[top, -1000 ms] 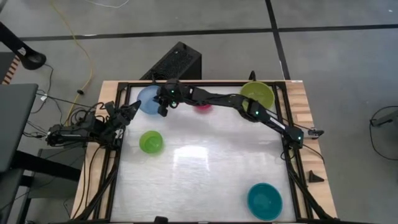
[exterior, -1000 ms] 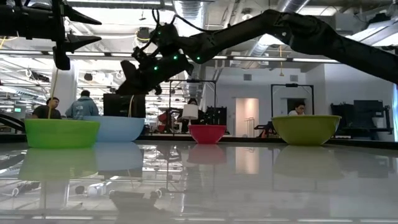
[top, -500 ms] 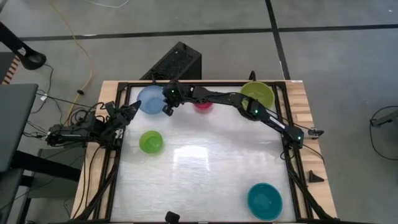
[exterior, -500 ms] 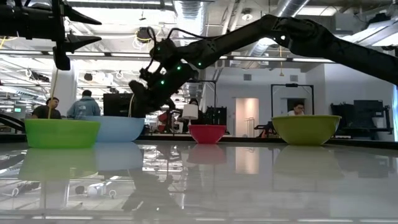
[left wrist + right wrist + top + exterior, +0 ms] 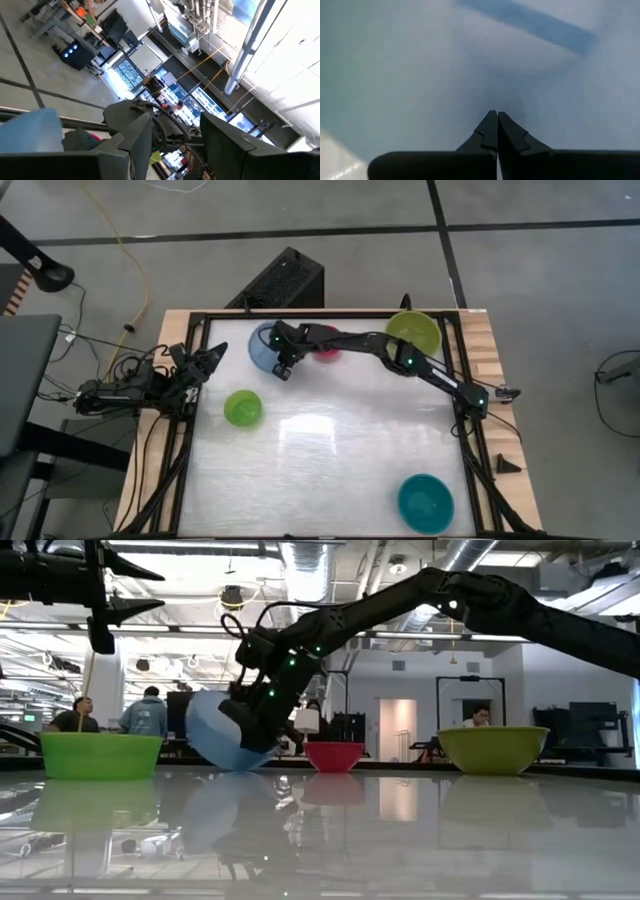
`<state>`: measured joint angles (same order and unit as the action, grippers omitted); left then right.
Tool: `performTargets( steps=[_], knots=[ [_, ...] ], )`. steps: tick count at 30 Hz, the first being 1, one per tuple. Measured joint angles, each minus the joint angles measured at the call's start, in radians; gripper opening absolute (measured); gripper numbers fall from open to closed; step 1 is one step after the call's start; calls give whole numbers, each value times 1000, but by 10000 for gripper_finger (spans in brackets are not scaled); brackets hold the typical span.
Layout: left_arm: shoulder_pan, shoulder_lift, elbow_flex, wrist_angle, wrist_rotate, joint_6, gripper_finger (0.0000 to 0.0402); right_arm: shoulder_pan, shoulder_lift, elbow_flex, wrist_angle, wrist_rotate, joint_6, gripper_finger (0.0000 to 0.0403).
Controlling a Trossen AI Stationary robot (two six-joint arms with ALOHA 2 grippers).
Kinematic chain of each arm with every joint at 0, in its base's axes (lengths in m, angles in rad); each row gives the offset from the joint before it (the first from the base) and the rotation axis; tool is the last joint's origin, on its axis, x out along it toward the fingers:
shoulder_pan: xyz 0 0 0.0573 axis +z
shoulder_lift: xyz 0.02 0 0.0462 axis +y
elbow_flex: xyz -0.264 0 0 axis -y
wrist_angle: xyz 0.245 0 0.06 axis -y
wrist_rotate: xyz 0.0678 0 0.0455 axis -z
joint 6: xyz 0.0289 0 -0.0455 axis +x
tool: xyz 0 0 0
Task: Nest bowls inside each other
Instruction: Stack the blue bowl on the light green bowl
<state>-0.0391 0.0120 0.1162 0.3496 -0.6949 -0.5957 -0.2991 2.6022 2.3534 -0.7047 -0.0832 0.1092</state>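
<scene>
since the earlier frame the light blue bowl [image 5: 264,348] has tipped up at the far left, its rim pinched by the right gripper [image 5: 281,367]; next, set it down beside the green bowl.

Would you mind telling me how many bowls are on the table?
5: light blue bowl tilted in the right hand, pink beside it, olive far right, green left, teal near right.

Overhead and tabletop-level views, both covering table [image 5: 330,450]; 2 wrist close-ups.
</scene>
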Motion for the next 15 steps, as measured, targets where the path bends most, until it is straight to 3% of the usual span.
performTargets(
  steps=[8, 15],
  knots=[
    [0, 0, 0, 0, 13, -19, 155, 43, -9, 0, -121, -77, 40, 22],
    [0, 0, 0, 0, 18, -14, 155, 117, -13, 3, -344, -163, 40, 22]
  ],
)
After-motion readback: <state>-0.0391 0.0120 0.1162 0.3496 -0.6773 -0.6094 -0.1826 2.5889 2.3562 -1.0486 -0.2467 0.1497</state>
